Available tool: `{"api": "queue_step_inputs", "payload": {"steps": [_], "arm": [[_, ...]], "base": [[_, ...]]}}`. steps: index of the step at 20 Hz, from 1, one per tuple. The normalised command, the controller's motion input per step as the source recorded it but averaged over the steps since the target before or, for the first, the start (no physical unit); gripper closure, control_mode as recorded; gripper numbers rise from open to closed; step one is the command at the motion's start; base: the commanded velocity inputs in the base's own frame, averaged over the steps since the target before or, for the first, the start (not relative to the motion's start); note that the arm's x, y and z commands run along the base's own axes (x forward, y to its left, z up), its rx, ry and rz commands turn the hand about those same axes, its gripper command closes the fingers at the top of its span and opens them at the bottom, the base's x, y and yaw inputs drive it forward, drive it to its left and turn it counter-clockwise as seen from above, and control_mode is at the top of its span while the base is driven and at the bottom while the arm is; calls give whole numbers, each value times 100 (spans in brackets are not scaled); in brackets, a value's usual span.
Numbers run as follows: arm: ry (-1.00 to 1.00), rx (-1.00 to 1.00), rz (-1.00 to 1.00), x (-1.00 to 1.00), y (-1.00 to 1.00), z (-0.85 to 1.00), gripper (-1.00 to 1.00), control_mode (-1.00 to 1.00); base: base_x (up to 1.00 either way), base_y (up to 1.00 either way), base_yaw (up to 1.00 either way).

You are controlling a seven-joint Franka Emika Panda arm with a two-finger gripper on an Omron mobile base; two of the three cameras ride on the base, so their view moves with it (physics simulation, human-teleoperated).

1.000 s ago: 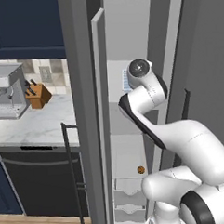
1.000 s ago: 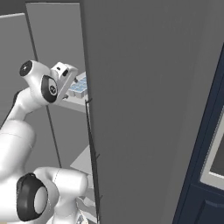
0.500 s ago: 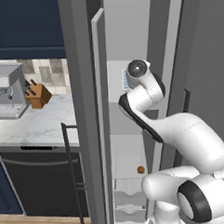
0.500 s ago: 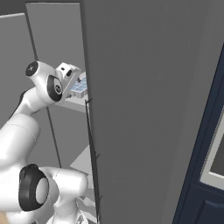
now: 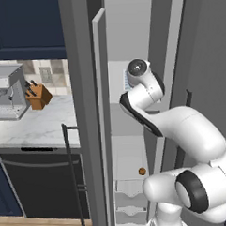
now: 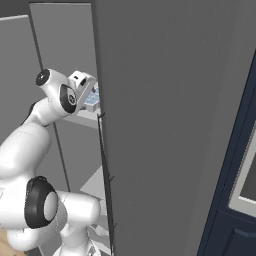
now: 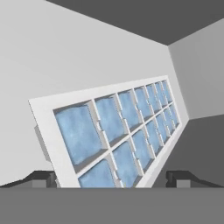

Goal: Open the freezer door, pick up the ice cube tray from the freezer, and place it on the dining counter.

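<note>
The freezer door (image 5: 80, 88) stands swung open to the left, its black bar handle (image 5: 74, 182) low on its face. Inside the freezer (image 5: 130, 43), the ice cube tray (image 7: 122, 131) lies on a light grey shelf, white with two rows of pale blue cubes; it also shows as the tray (image 6: 93, 98) beside the hand. My gripper (image 7: 111, 179) is open at shelf height, the tray's near end lying between its fingertips (image 7: 41, 178) with a gap on each side. In the right base view the gripper (image 6: 86, 92) is at the tray's edge.
The wider grey door (image 6: 175, 125) stays closed on the right, its handle (image 6: 104, 165) close to my arm. A small round brown item (image 5: 142, 171) sits on a lower shelf above the drawers (image 5: 131, 201). A marble worktop (image 5: 35, 123) with a knife block (image 5: 37, 95) lies left.
The hand has edged a little deeper into the freezer toward the tray, and the elbow has shifted. The tray and door have not moved.
</note>
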Motion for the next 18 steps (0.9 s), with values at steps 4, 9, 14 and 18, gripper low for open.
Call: {"api": "queue_step_inputs", "payload": {"steps": [4,9,14,18], "arm": [[0,0,0,15,0,-17,-100,-100],[0,0,0,8,0,-15,-100,-100],[0,0,0,1,0,-4,-100,-100],[0,0,0,0,0,0,-100,-100]], "base": [[0,0,0],[0,0,0],[0,0,0],[0,0,0]]}}
